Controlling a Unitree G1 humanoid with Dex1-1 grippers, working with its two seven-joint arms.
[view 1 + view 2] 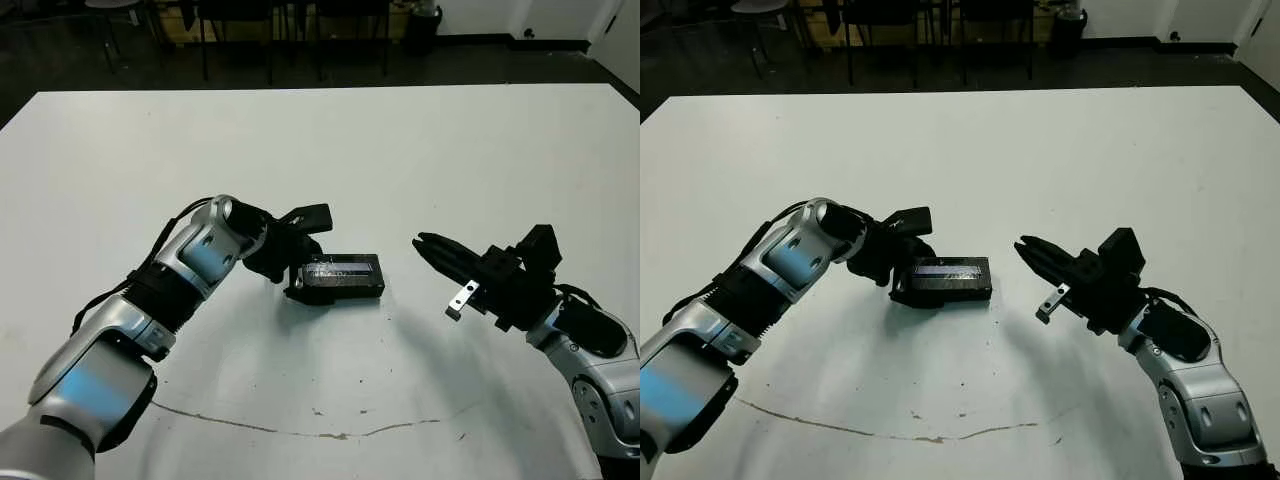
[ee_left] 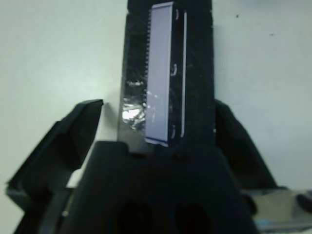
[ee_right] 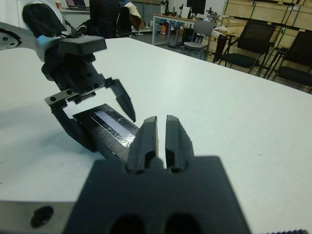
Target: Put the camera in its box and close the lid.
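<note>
Lid [image 1: 341, 270], with its silvery-blue strip up, lies flat on what looks like the box [image 1: 338, 291] near the middle of the white counter [image 1: 330, 150]; no white lining shows and no camera is in sight, so it is presumably shut inside, though that cannot be confirmed. The left tool [image 1: 297, 252] sits at the lid's near end with its fingers [image 2: 73, 131] spread apart, one on each side of the black cover; whether they touch it is unclear. The right tool [image 1: 430, 247] hangs well apart on the other side, its two fingers [image 3: 146, 139] together and empty, pointing toward the box. By the look of it the closing step is at its end. What remains is to check the lid is seated evenly, press it down if one edge stands proud, then draw the left tool away without dragging the cover askew.
</note>
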